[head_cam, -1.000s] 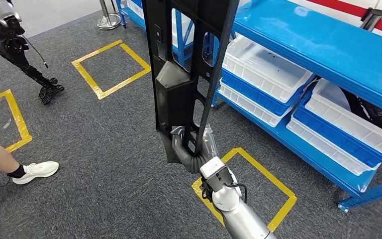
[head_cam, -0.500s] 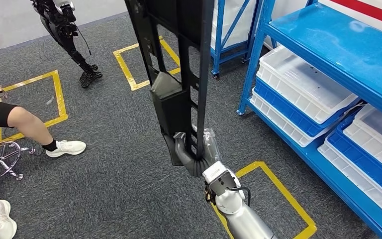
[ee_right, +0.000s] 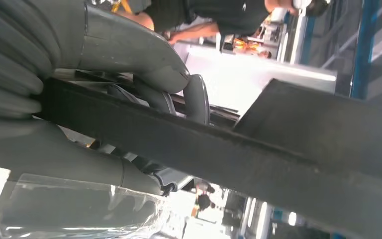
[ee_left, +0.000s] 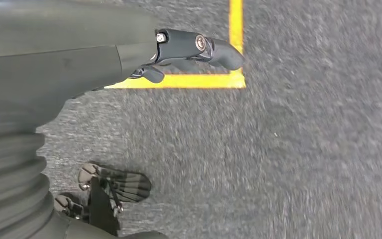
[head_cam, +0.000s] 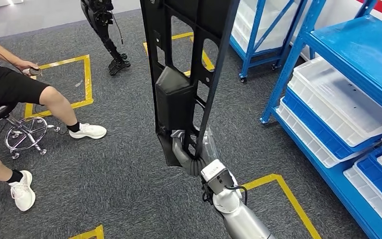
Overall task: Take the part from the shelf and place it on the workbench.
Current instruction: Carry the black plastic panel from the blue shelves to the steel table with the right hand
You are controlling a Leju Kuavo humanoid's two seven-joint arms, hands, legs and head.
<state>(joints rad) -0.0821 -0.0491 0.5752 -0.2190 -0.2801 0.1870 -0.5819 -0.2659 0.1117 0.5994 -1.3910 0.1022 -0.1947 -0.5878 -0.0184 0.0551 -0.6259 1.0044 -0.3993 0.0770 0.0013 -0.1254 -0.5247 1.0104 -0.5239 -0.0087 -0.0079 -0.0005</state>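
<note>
Right hand [head_cam: 191, 149] grips the tall black part [head_cam: 184, 74] upright, blue shelf [head_cam: 348, 99] at three o'clock; left hand [ee_left: 189, 50] hangs with fingers curled, holding nothing.

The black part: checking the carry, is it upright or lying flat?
Upright: the black part stands tall, rising out of the picture, with the right hand gripping its lower end above the carpet.

The right arm [head_cam: 241, 219] is a silver tube with a white wrist block and thin black cables. The right hand [head_cam: 191, 152] is grey with a ribbed cover. The left hand [ee_left: 189, 47] has dark fingers with silver screws.
</note>
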